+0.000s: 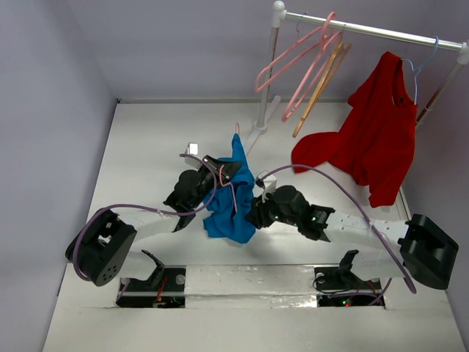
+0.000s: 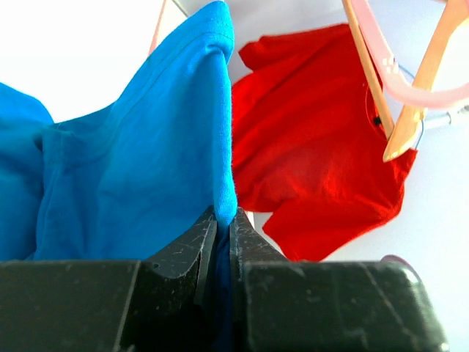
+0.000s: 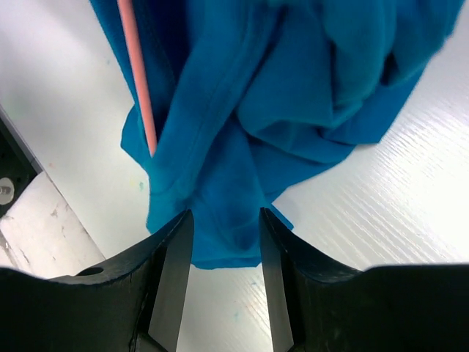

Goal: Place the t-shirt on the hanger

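Black, scuffed plastic fingers of the left gripper (image 2: 223, 220) are pressed together on a rounded fold of the t-shirt (image 2: 132, 169). It is a plain bright blue knit, soft and matte, with a stitched seam running across it. The cloth rises above the jaws to a peak and spreads away to their left. Beyond those jaws and to their right hangs the red garment (image 2: 315, 161), rumpled and of similar soft cloth, with a tan wooden hanger (image 2: 364, 66) and a smooth spare pink hanger (image 2: 410, 84) crossing above it. On the other arm, the right gripper (image 3: 225, 216) has its jaws parted, one on each side of the shirt's lowest fold, which droops between them in heavy creases; whether they touch the cloth I cannot tell. Up and to the left of these jaws the hanger (image 3: 137, 73), seen here as a thin straight pale pink rod, runs down into the blue folds. Under the cloth is the white table (image 3: 381, 205), glossy with a faint grain. From above, the shirt sits bunched between the two grippers, well apart from the white rail (image 1: 366, 31) behind them.
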Controlling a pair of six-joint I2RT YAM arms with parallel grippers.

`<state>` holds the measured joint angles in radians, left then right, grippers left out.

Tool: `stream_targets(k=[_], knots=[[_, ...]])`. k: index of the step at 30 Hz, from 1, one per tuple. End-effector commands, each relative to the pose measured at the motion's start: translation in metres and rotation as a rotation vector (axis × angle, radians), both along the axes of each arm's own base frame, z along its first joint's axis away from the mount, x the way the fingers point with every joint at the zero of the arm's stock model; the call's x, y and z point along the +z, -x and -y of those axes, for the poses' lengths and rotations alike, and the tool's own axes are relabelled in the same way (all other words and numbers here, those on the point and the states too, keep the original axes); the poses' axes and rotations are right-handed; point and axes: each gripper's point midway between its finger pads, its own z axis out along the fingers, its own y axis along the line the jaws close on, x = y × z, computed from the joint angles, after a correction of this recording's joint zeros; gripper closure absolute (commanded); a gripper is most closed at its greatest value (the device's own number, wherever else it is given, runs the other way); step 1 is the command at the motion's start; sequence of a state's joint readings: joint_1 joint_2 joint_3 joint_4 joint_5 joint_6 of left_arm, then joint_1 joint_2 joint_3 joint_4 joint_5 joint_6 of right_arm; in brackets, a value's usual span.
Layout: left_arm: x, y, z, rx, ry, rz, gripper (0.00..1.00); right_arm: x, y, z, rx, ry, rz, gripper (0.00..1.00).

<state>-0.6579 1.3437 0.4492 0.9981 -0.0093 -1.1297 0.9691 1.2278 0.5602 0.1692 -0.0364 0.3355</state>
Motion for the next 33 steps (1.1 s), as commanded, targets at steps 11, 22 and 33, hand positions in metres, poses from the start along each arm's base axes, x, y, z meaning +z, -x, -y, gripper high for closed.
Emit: stream_targets(k=[11, 22, 33], knots=[[0.020, 0.013, 0.014, -0.130, 0.007, 0.079, 1.00, 0.022, 0.007, -0.037, 0.165, 0.007, 0.104, 0.54], [0.029, 0.019, 0.014, -0.148, 0.017, 0.101, 1.00, 0.029, 0.023, -0.043, 0.253, 0.022, 0.121, 0.53], [0.040, 0.022, 0.011, -0.145, 0.035, 0.114, 1.00, 0.024, 0.021, -0.057, 0.296, 0.053, 0.099, 0.40]])
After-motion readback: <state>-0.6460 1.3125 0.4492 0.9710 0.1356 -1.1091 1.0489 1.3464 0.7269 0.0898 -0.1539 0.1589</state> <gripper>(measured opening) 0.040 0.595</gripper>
